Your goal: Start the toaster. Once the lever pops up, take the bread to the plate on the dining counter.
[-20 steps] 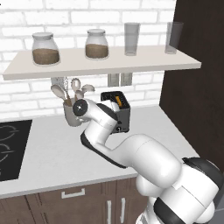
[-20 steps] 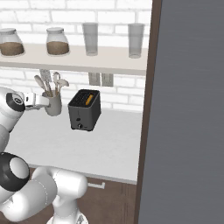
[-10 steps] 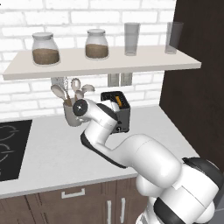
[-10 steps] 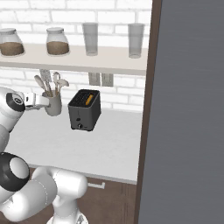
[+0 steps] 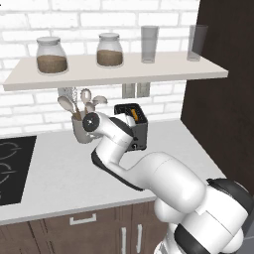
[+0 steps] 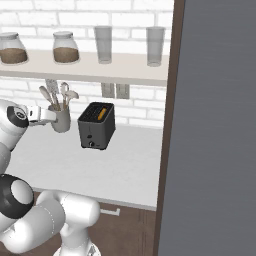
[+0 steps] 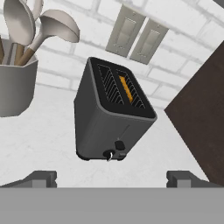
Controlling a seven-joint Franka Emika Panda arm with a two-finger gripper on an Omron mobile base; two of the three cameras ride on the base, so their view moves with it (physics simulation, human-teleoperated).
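Overhead, two jars [image 5: 51, 55] and two glasses [image 5: 150, 43]; below, one toaster [image 7: 111, 113].

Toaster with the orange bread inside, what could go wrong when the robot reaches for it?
1. The small dark grey boxy toaster stands free on the white counter; a push at its little front lever might slide or tip it.
2. The grey cup of pale spoons sits close beside it, so the open end effector could knock it.
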